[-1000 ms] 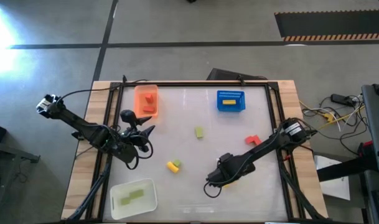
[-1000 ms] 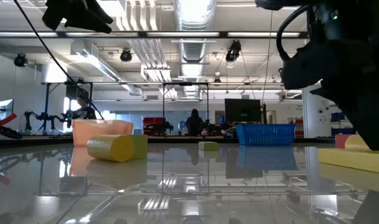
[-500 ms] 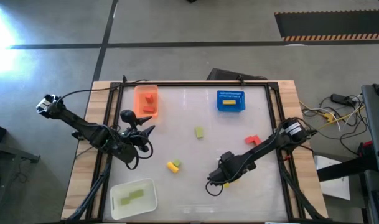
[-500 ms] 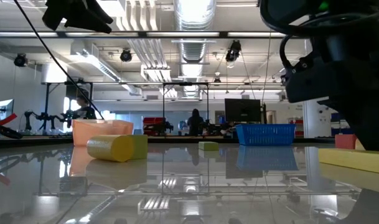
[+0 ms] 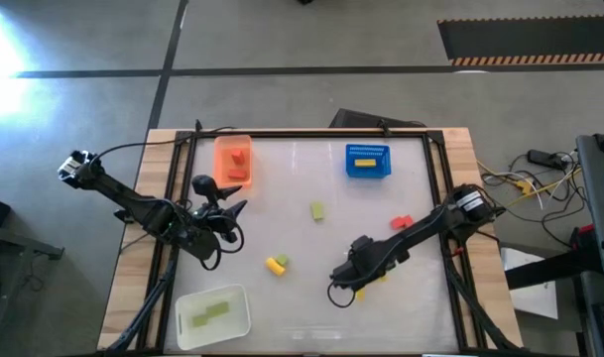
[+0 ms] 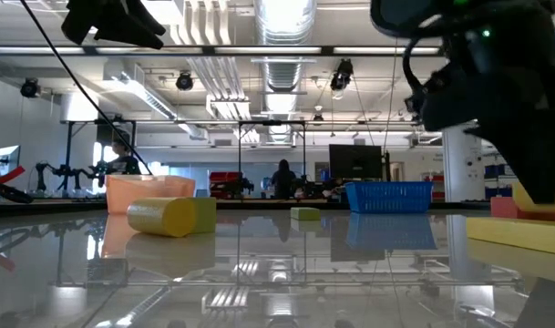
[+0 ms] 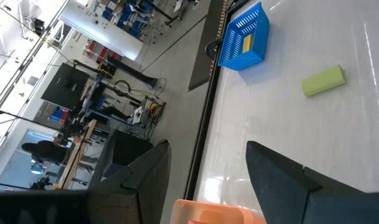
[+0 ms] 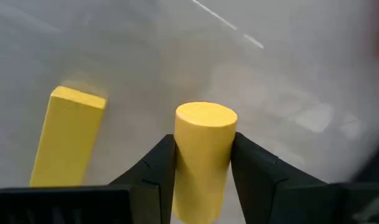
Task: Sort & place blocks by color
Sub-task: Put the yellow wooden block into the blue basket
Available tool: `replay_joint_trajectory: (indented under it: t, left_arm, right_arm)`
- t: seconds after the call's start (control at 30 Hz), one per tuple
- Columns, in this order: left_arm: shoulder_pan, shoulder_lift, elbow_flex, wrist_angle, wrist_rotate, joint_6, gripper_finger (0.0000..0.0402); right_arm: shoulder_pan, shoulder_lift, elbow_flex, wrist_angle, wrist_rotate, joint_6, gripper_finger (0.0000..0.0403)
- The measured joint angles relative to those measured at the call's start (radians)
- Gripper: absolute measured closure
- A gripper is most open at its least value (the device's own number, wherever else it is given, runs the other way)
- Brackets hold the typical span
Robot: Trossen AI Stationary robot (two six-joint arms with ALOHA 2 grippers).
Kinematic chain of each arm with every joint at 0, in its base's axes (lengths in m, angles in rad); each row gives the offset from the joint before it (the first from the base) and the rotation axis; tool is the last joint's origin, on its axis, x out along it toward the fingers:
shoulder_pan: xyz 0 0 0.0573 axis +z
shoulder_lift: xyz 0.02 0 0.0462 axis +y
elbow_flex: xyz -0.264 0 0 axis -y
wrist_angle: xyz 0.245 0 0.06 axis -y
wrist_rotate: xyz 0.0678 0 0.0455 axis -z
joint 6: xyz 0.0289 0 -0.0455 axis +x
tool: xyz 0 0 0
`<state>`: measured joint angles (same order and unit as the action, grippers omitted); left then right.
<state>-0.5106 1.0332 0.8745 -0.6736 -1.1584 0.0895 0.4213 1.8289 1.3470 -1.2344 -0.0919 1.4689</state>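
A glossy white table (image 5: 302,317) framed in pale wood sits in a workshop lit by ceiling lights. The right arm stretches low across it from the right edge, its right gripper (image 8: 201,163) clenched on a yellow cylinder (image 8: 203,152) with a flat round end. A yellow bar (image 8: 69,134) lies flat just beside the fingers. The left gripper (image 7: 205,180) waits with fingers spread near the orange tray (image 5: 233,159). No legible writing shows.

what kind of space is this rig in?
Likely a robotics lab or workshop: exposed ceiling ducts, other benches with a monitor behind the table, and a person working at the back.
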Motion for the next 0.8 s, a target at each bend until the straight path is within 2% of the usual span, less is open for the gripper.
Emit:
replay_joint_trajectory:
  t: [0.2, 0.4, 0.6, 0.8]
  left_arm:
    - [0.0, 0.0, 0.0, 0.0, 0.001, 0.0, 0.021]
    - [0.0, 0.0, -0.002, 0.001, 0.001, 0.0, 0.021]
    - [0.0, 0.0, -0.005, 0.001, 0.002, 0.0, 0.021]
    - [0.0, 0.0, -0.005, 0.001, 0.002, 0.001, 0.021]
  right_arm:
    - [-0.081, -0.065, 0.062, -0.131, 0.111, -0.125, 0.029]
    - [-0.205, -0.108, 0.135, -0.178, 0.269, -0.34, 0.029]
    - [-0.361, -0.108, 0.193, -0.179, 0.365, -0.659, 0.029]
    - [-0.52, -0.108, 0.197, -0.176, 0.384, -1.02, 0.029]
